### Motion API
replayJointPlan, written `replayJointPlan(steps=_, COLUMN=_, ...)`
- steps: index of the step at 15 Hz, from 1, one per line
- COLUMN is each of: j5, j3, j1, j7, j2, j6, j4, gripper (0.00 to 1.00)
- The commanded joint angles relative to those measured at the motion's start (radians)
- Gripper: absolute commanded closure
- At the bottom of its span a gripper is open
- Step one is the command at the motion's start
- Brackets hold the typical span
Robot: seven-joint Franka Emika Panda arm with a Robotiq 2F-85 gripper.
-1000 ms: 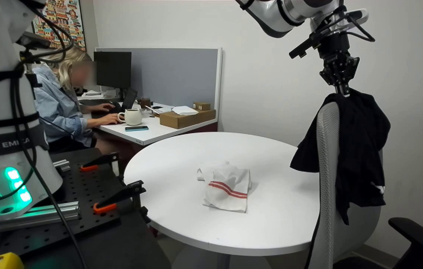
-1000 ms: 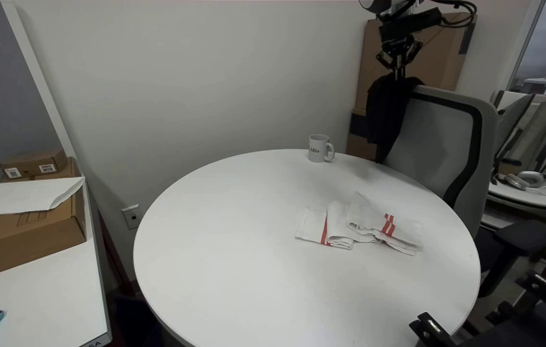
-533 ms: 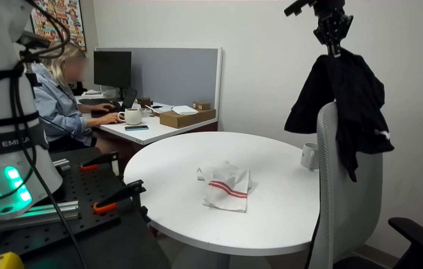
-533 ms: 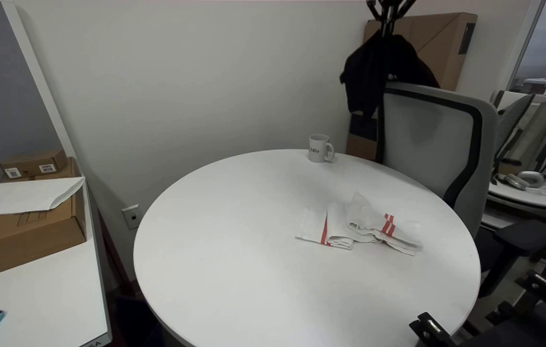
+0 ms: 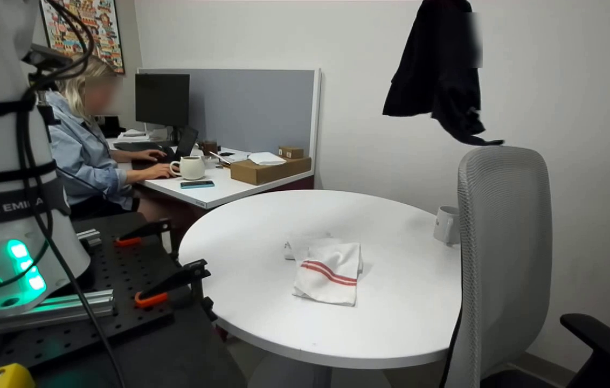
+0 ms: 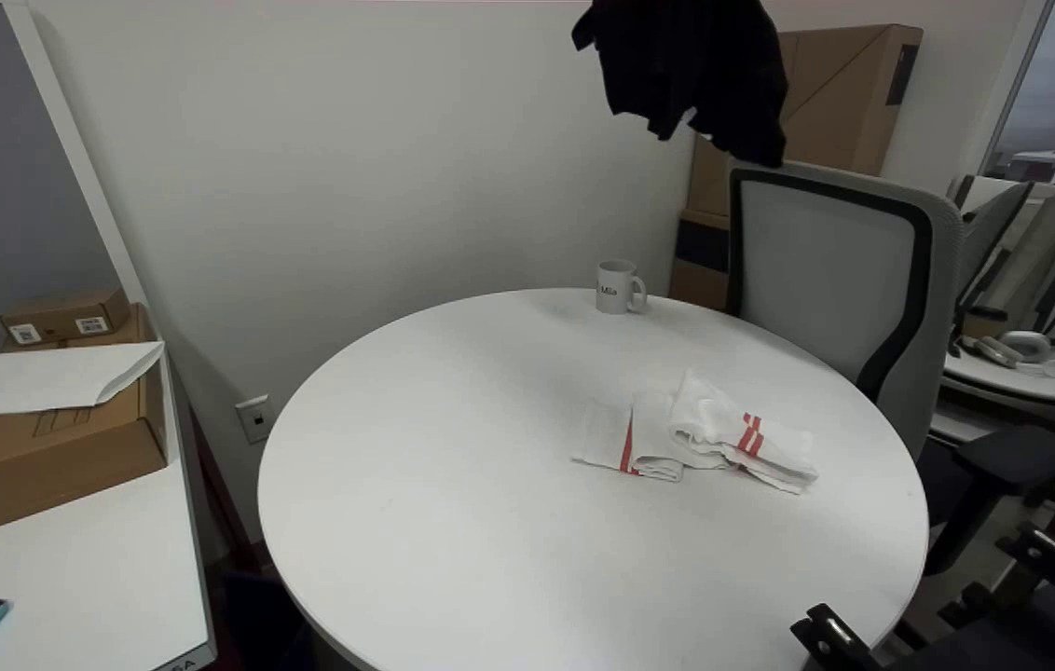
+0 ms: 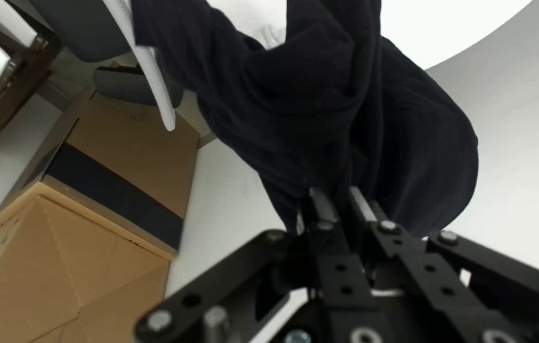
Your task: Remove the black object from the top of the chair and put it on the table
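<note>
The black garment (image 5: 437, 70) hangs limp in the air at the top of both exterior views, and also shows in an exterior view (image 6: 695, 65). Its lowest tail is right at the top edge of the grey chair (image 5: 510, 231); I cannot tell if they touch. The chair backrest (image 6: 835, 270) is otherwise bare. In the wrist view my gripper (image 7: 335, 191) is shut on the bunched black garment (image 7: 307, 109), which hides the gap between the fingertips. The gripper is above the frame in both exterior views. The round white table (image 5: 391, 323) stands beside the chair, below the garment's level.
A white mug (image 6: 616, 286) stands on the table near the chair. A white cloth with red stripes (image 5: 332, 272) lies on the table. Cardboard boxes (image 6: 844, 102) stand behind the chair. A person sits at the cluttered desk (image 5: 219, 191). Clamps (image 5: 175, 283) edge the robot's base.
My gripper has risen out of both exterior views with the garment. The garment has lifted off the backrest, where it was draped, and shifted toward the table side. The mug is uncovered in an exterior view.
</note>
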Motion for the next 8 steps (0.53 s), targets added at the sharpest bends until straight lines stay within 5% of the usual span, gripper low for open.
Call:
replayJointPlan(steps=1, j5=0.009, j3=0.036, j1=0.033, j7=-0.024, j2=0.017, j6=-0.058, j4=0.056, gripper=0.97)
replayJointPlan(steps=8, j5=-0.03, j3=0.051, j1=0.096, j7=0.017, j2=0.153, j6=-0.086, j4=0.121, gripper=0.97)
